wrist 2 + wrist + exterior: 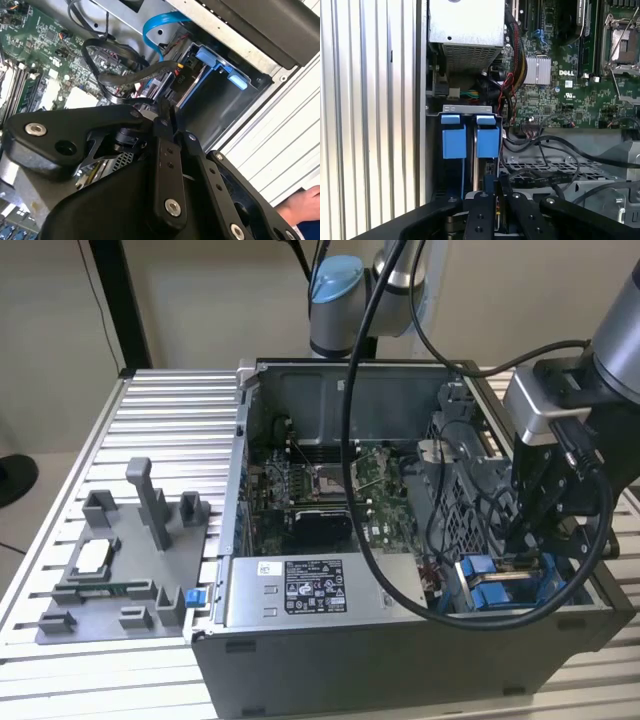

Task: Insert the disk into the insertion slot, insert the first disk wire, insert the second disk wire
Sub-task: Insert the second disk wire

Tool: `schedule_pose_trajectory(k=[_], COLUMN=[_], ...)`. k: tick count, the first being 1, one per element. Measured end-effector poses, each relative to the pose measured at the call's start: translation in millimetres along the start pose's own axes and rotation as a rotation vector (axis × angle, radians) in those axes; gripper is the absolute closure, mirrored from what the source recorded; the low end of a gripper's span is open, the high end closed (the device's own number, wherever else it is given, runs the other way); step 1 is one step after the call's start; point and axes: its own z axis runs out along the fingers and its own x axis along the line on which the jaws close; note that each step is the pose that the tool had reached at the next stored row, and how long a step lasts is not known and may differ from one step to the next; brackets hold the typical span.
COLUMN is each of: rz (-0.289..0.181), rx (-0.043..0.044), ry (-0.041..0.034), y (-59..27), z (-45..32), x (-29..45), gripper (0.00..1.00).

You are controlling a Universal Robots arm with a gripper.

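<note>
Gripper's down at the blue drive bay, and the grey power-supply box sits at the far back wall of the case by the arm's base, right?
Not quite. In the exterior view the gripper is at the blue drive bay, but the power-supply box sits along the near front edge of the case, away from the arm's base.

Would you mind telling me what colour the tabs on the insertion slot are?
Bright blue; the tabs show best in the first wrist view.
</note>
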Motion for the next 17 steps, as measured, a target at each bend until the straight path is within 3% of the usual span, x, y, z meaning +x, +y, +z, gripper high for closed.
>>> schedule_pose_trajectory(k=[8,13,17], rz=[0.000,-0.003,-0.004], rx=[0.0018,0.0208,0.0283], ry=[-0.0004,-0.0005,-0.0004], y=[0.1,0.0,0.0], z=[0.2,2.4,3.5], x=[0.0,0.2,0.4], gripper=[1.00,1.00,1.00])
